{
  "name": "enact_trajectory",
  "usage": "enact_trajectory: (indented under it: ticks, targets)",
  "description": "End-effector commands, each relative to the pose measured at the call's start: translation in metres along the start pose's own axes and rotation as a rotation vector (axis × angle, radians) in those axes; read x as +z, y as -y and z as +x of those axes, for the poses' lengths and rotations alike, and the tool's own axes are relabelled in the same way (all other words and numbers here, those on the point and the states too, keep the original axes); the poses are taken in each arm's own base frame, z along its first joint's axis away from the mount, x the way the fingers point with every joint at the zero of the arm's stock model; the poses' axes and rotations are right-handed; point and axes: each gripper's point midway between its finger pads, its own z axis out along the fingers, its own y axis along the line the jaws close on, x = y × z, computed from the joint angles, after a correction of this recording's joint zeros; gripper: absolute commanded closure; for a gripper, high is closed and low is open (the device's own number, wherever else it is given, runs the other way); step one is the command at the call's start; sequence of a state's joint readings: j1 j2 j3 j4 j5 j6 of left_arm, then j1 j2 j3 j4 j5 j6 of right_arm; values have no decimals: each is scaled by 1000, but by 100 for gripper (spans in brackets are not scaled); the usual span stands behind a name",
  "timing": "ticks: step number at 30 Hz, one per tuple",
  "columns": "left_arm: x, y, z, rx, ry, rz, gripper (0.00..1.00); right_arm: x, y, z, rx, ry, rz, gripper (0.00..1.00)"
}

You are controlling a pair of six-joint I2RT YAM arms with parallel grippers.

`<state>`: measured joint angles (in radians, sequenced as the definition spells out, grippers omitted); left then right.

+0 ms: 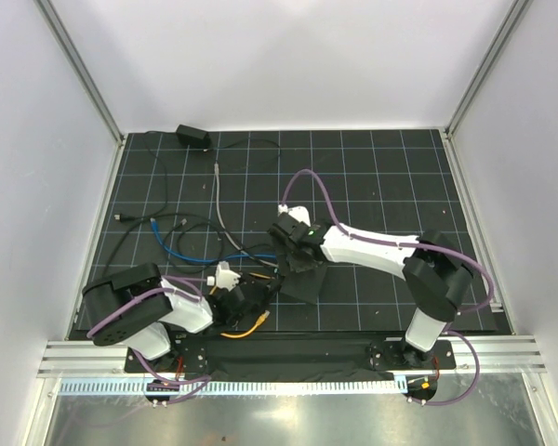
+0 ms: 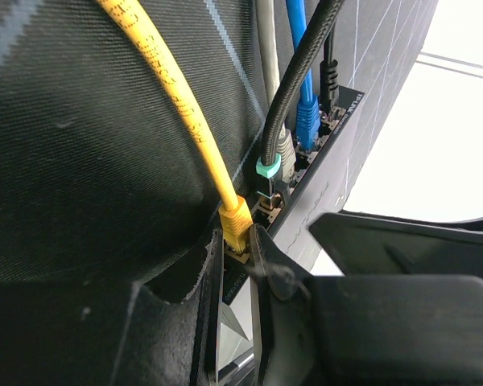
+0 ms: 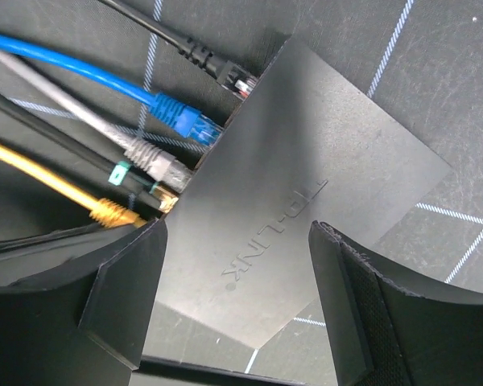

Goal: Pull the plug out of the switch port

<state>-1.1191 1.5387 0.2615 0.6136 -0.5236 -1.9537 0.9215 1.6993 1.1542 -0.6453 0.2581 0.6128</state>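
Note:
The flat black switch box (image 1: 307,286) lies at the near middle of the mat, with several cables plugged into its left long edge. The yellow plug (image 2: 236,225) sits in its port (image 2: 243,254) at the near end of that row. My left gripper (image 2: 235,241) is closed around this plug, one fingertip on each side of it. The plug also shows in the right wrist view (image 3: 113,213). My right gripper (image 3: 237,273) is open over the switch box (image 3: 306,177), one finger towards each side of it.
Blue (image 3: 181,117), grey (image 3: 157,161), braided black (image 3: 133,185) and thin black (image 3: 217,68) plugs fill the neighbouring ports. Their cables loop over the left of the mat (image 1: 181,243). A small black power adapter (image 1: 193,137) lies at the back edge. White walls enclose the table.

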Motion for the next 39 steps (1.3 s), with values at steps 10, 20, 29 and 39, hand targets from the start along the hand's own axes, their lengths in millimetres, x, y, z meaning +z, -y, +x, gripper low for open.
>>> enact_trajectory:
  ticks: [10, 20, 29, 39]
  targets:
    - [-8, -70, -28, 202, 63, -190, 100, 9, -12, -2, -60, 79, 162, 22]
    - [-13, -71, -38, 185, 98, -190, 100, 16, -4, 26, -161, 60, 211, 22]
    - [-19, -63, -52, 186, 156, -174, 100, 30, 14, 55, -230, 32, 230, 22]
    - [-26, -31, -49, 321, 155, -153, 100, 31, 4, 57, -257, 32, 152, 21]
